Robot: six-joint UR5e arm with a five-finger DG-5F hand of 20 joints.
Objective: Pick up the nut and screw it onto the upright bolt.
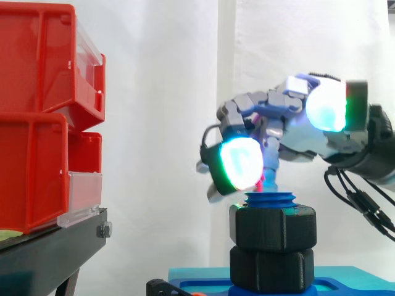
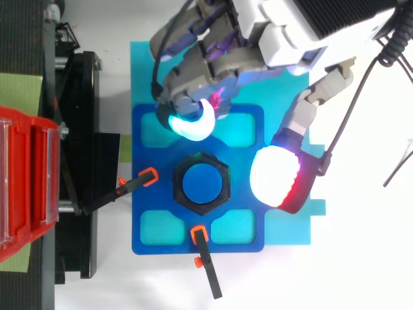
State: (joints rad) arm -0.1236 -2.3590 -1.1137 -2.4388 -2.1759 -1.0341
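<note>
Nut (image 1: 273, 228) sits on the bolt (image 1: 271, 199), just below the bolt tip, w/ a second black hex piece (image 1: 271, 268) under it. Hand (image 1: 290, 139) hovers above the bolt, fingers curled, gripping nothing. Pads (image 2: 190, 123) are above the bolt top, apart from the nut, prob. placed to twist it. Blue fixture plate (image 2: 145, 219) and orange clamps (image 2: 149, 175) around the bolt base brace it upright vs. torque.
</note>
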